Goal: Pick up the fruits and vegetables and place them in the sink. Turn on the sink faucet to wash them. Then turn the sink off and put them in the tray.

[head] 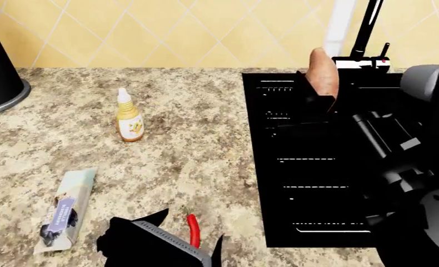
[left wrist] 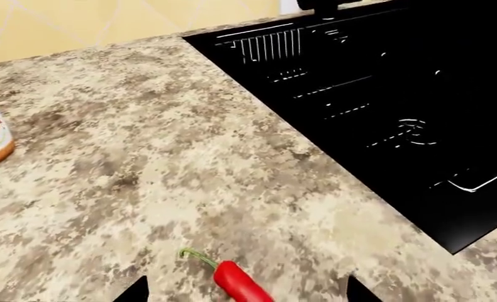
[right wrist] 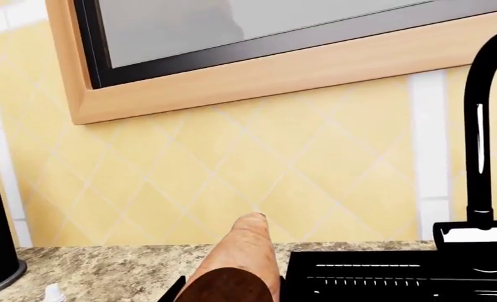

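Sweet potato [head: 323, 71] clamped in right fingers [head: 317, 100] above sink [head: 316, 183]; left fingers [left wrist: 246, 290] spread around chili [left wrist: 240, 282].

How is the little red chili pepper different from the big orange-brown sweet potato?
The small glossy red chili pepper is thin with a green stem; the tapered orange-brown sweet potato is far bigger and thicker. The chili lies flat on the speckled counter, between the left gripper's fingers; the sweet potato stands tip-up in the right gripper, over the black sink. Both are long.
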{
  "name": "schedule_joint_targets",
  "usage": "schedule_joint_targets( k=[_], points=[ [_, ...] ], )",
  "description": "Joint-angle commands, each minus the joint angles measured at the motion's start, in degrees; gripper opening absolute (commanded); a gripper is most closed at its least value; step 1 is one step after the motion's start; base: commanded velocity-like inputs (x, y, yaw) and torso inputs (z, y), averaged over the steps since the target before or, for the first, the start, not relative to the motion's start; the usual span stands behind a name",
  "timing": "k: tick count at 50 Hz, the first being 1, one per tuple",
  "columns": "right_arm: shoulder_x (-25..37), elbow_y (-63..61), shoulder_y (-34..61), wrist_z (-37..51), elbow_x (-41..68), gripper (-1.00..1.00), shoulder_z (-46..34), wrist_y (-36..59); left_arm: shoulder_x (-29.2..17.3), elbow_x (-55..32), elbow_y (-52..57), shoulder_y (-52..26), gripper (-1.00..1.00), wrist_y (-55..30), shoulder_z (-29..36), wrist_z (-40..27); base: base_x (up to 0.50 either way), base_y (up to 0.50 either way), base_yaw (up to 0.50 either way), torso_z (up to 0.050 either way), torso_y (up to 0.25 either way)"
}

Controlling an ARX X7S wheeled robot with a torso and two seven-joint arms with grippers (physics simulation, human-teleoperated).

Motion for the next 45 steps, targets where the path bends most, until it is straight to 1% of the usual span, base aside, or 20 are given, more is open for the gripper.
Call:
schedule_joint_targets(
  k=[1, 15, 16, 22, 37, 41, 45],
  points=[
    [0.2, -0.6, -0.6, 0.1, -0.9, -1.00, 0.6, -0.1, -0.7, 0.1, -6.2, 3.5, 1.00, 2.8, 1.4, 4.2, 0.00, 0.00, 0.00, 0.000, 0.000],
    [0.2, -0.9, -0.5, 0.5, -0.8, -1.00, 0.7, -0.1, 0.8, -2.1, -13.1, 5.8, 1.00, 3.2, 2.5, 8.0, 0.00, 0.00, 0.00, -0.002, 0.000],
    [0.2, -1.0, -0.5, 0.5, -0.8, -1.00, 0.7, 0.0, 0.9, -2.1, -13.7, 6.1, -1.00, 3.3, 2.6, 8.2, 0.01, 0.00, 0.00, 0.000, 0.000],
    [0.2, -1.4, -0.3, 1.0, -0.5, -1.00, 0.9, 0.0, 1.7, -0.1, -14.2, 6.5, -1.00, 1.4, 3.8, 7.2, 0.00, 0.00, 0.00, -0.002, 0.000],
    [0.4, -2.3, 0.0, 1.7, -0.1, -1.00, 1.3, -0.1, 1.2, 0.7, -12.5, 6.2, -1.00, 0.9, 3.8, 6.7, 0.00, 0.00, 0.00, -0.002, 0.000],
    [0.4, -2.5, 0.1, 1.8, -0.1, -1.00, 1.3, 0.0, 0.6, 1.8, -11.3, 6.2, -1.00, 1.6, 3.2, 6.1, 0.00, 0.00, 0.00, -0.003, 0.000],
    [0.3, -2.6, 0.1, 1.9, 0.0, -1.00, 1.4, 0.0, -0.6, 4.8, -10.1, 6.1, -1.00, 3.2, 2.1, 4.8, 0.00, 0.00, 0.00, -0.003, 0.000]
  ],
)
